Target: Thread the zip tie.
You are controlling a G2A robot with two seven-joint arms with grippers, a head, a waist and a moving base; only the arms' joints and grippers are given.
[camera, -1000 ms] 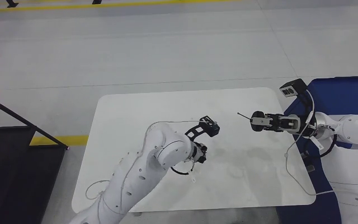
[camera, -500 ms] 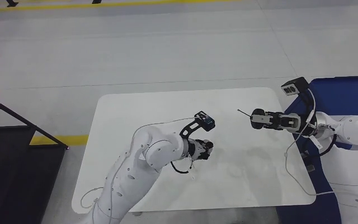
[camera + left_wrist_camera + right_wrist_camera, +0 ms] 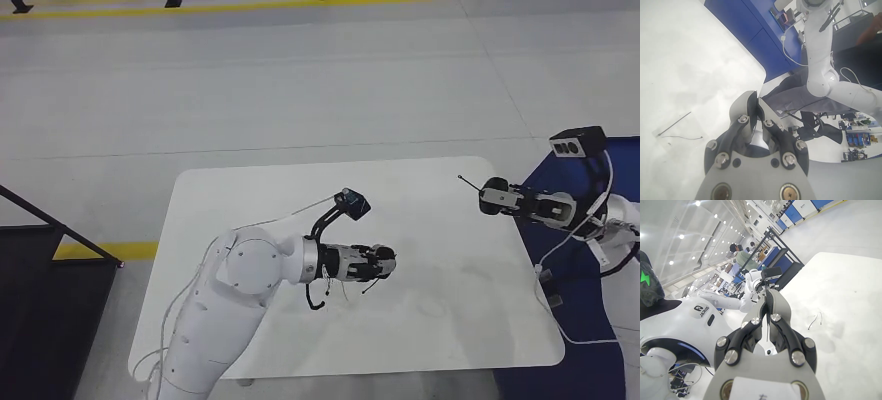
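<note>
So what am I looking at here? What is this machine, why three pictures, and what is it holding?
It is a robot with two arms, working at a white table. One picture looks down from a camera above its arms. The other two come from a camera on each wrist, so each shows that arm's own pincer, called a gripper, up close. The right gripper is shut on a thin black zip tie, which sticks out past its tips. The left gripper is shut too; whether it pinches anything, I cannot tell. Loose ties lie on the table.
</note>
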